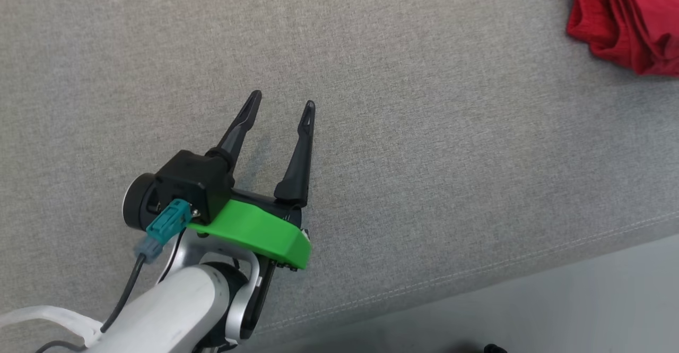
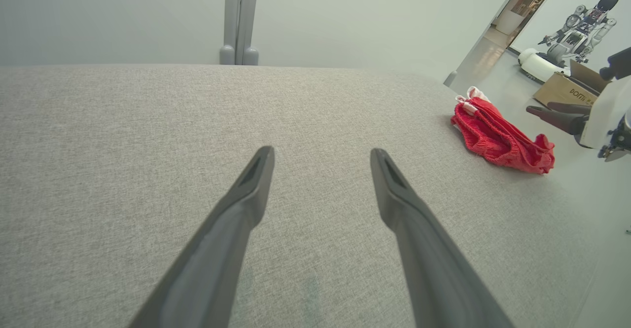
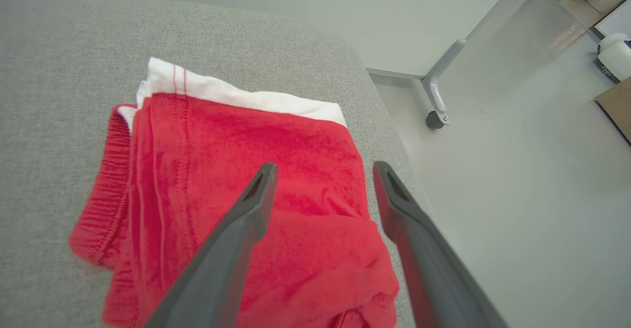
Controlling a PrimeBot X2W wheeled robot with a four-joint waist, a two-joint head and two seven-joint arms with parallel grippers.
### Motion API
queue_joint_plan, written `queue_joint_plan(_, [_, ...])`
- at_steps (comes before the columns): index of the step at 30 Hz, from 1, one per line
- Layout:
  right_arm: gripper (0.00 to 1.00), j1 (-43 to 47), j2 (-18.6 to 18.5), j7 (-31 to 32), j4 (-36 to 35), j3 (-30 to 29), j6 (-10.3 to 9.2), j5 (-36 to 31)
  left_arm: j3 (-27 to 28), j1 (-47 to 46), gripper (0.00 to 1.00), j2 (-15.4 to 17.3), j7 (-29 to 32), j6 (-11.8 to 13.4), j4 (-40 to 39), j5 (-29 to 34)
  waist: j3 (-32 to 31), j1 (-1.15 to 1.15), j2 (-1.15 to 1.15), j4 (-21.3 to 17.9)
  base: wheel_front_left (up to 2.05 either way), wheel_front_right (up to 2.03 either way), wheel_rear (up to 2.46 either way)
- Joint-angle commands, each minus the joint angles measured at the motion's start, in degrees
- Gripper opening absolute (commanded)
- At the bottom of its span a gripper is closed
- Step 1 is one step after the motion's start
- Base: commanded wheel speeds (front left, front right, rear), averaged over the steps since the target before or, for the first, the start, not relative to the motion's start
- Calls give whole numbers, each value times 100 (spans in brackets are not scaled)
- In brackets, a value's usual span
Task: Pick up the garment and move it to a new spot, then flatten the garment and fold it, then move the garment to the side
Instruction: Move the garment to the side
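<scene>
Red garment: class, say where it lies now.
The garment lies bunched in the head view's top right corner, on the grey surface near its right edge, far from the left hand.

Head camera looks steeply down on the grey surface (image 1: 424, 130); both wrist cameras, lower, share the garment (image 2: 495, 138).

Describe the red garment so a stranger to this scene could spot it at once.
Find the wide grey fabric surface and follow it to the corner on the robot's right, beside the floor. There lies the garment, a folded bundle of bright red cloth. Its white band with thin red stripes sets it apart from the plain grey around.
</scene>
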Motion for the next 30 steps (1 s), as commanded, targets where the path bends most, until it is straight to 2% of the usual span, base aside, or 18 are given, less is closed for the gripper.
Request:
queue_joint_plan(1, [100, 66, 14, -50, -68, -44, -4, -43, 13, 75, 100, 69, -68, -49, 82, 35, -212, 0, 0, -43, 0, 0, 0])
queue_joint_plan(7, [100, 179, -127, -65, -562, -464, -4, -320, 103, 169, 100, 121, -311, -141, 440, 20, -768, 0, 0, -11, 0, 0, 0])
queue_joint_plan(15, [100, 773, -104, -66, -1275, -1736, -4, -1248, 531, 651, 100, 225, -864, -282, 997, -391, -1609, 0, 0, 156, 0, 0, 0])
queue_joint_plan(23, [100, 2002, 512, -68, -1851, -3303, -4, -2418, 1154, 1607, 100, 482, -1292, -321, 1242, -826, -2393, 0, 0, 309, 0, 0, 0])
queue_joint_plan(30, [100, 3159, 1152, -68, -2682, -4499, -3, -3458, 1627, 2336, 100, 622, -1390, -374, 1229, -891, -2738, 0, 0, 476, 0, 0, 0])
